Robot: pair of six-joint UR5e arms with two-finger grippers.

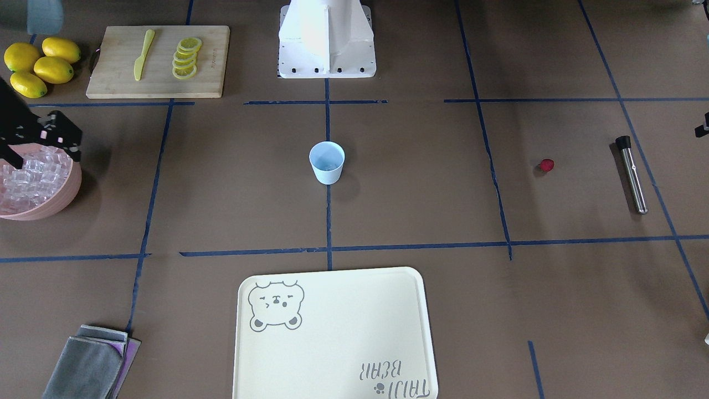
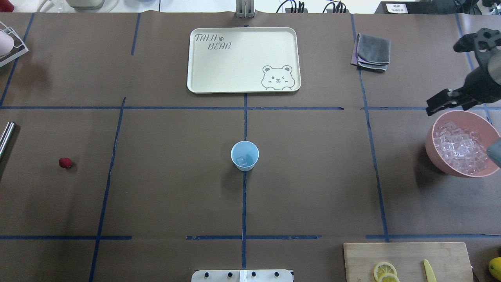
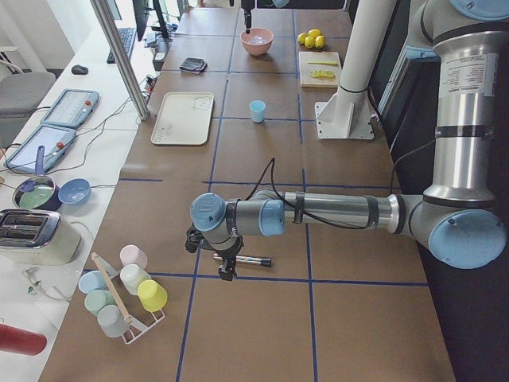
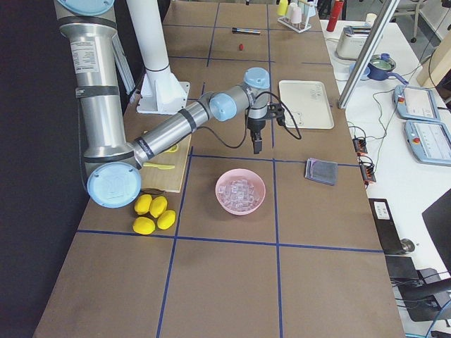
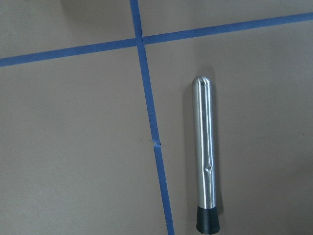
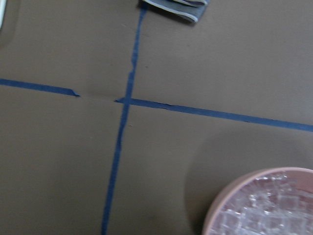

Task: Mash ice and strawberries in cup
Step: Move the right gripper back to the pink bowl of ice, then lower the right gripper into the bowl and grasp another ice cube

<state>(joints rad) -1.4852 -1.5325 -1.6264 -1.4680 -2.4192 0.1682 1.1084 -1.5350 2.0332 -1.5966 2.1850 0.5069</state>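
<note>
The pale-blue cup (image 2: 244, 156) stands upright at the table's middle with one clear ice cube (image 2: 242, 160) in it. A pink bowl (image 2: 433, 150) full of ice (image 2: 462, 147) sits at the robot's right. My right gripper (image 2: 446, 102) hovers above the bowl's far-left rim; it is wide open. The small red strawberry (image 2: 65, 162) lies on the table at the robot's left. My left gripper (image 3: 225, 267) hangs just above a steel muddler (image 5: 205, 152); its jaws are wide open.
A cream bear tray (image 2: 242, 62) lies beyond the cup. A folded grey cloth (image 2: 372, 51) is at the far right. A cutting board (image 1: 160, 61) carries lemon slices and a yellow knife, with whole lemons (image 1: 41, 66) beside it. A rack of cups (image 3: 127, 298) stands at the left end.
</note>
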